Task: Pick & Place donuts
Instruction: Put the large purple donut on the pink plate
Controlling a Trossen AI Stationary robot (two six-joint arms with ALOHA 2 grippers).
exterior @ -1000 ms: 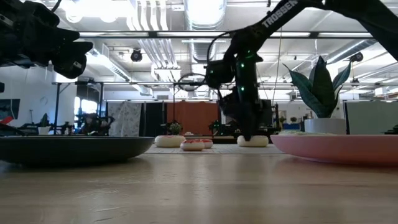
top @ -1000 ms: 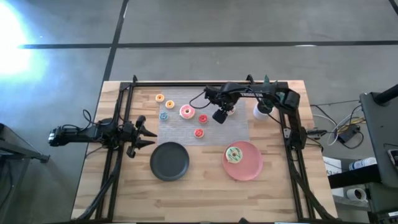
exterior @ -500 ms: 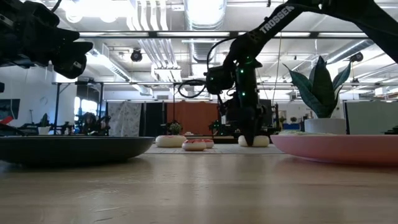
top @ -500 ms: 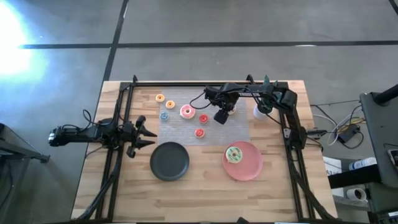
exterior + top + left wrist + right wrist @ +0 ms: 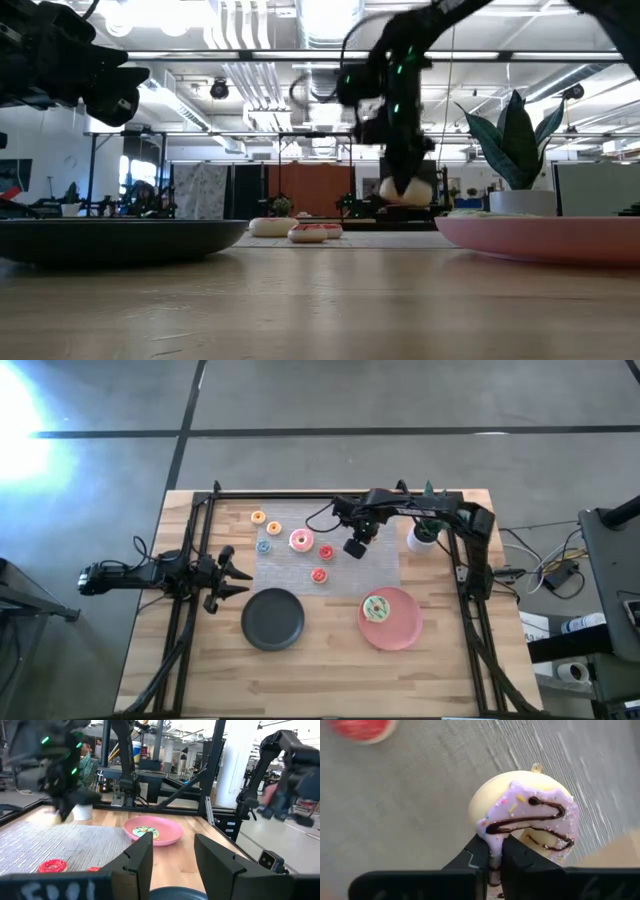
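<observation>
With the purple-iced donut [image 5: 522, 817] pinched by its rim in the right gripper [image 5: 494, 854] and hanging clear above the grey mat [image 5: 330, 565], the carry is on. Fingers shut tight on it, but the grip's thin, so go slow & level, no jerks, twd the pink plate [image 5: 402, 625]. Left gripper [image 5: 172, 865] waits by the table's left edge, fingers apart, empty.
</observation>
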